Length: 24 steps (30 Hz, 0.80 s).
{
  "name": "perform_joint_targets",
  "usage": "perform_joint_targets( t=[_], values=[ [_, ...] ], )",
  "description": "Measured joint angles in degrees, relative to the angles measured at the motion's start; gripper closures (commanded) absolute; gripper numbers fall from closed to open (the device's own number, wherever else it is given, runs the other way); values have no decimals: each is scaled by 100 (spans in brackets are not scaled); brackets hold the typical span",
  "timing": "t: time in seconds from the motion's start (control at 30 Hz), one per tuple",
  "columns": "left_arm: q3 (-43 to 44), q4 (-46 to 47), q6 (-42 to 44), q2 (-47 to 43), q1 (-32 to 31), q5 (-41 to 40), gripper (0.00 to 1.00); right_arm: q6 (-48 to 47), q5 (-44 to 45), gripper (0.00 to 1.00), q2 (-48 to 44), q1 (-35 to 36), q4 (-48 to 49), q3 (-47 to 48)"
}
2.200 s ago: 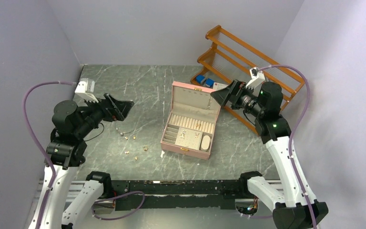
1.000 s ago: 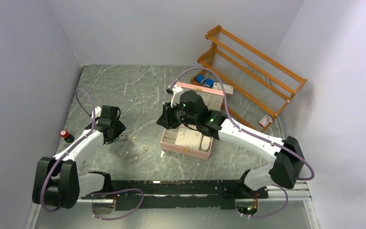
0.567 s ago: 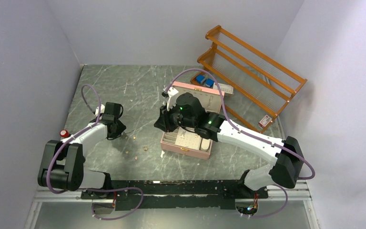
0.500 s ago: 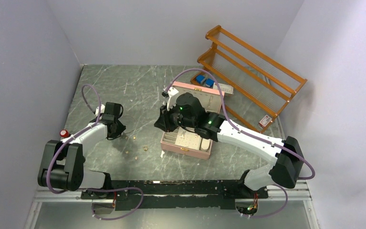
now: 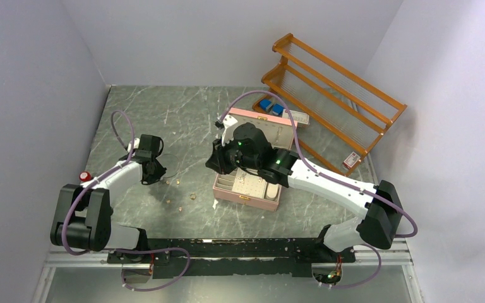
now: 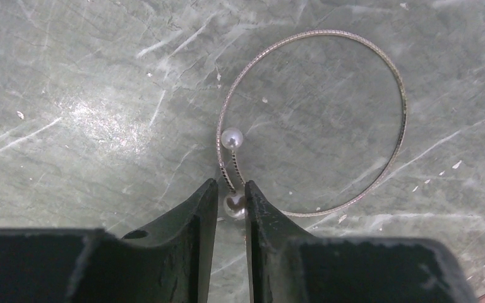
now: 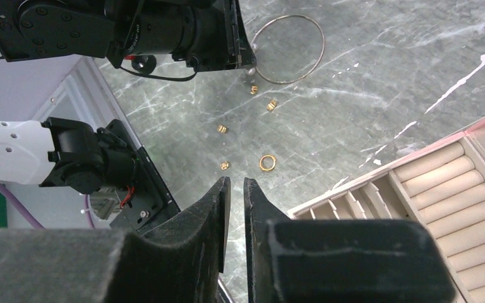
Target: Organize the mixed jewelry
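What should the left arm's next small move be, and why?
Probably close the left gripper fully on the wire loop's lower pearl, then lift slightly. Its fingers straddle that pearl, and the loop lies flat on the table. I can't tell whether they pinch it yet.

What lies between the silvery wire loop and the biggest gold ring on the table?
Two small gold pieces, clearest in the right wrist view.
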Motion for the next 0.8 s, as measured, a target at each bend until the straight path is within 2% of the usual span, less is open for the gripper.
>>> perform_joint_targets(
  t=[0.13, 0.3, 0.5, 0.7, 0.8],
  values=[
    [96, -195, 138, 0, 0, 63, 67, 17, 42, 82, 0, 2, -7, 0],
    [138, -256, 328, 24, 0, 203, 68, 17, 76, 82, 0, 0, -31, 0],
    [162, -236, 448, 195, 2, 356, 75, 22, 92, 82, 0, 0, -42, 0],
    [195, -232, 483, 221, 2, 382, 91, 35, 149, 83, 0, 2, -46, 0],
    [195, -232, 492, 208, 2, 398, 95, 63, 173, 83, 0, 2, -46, 0]
  ],
)
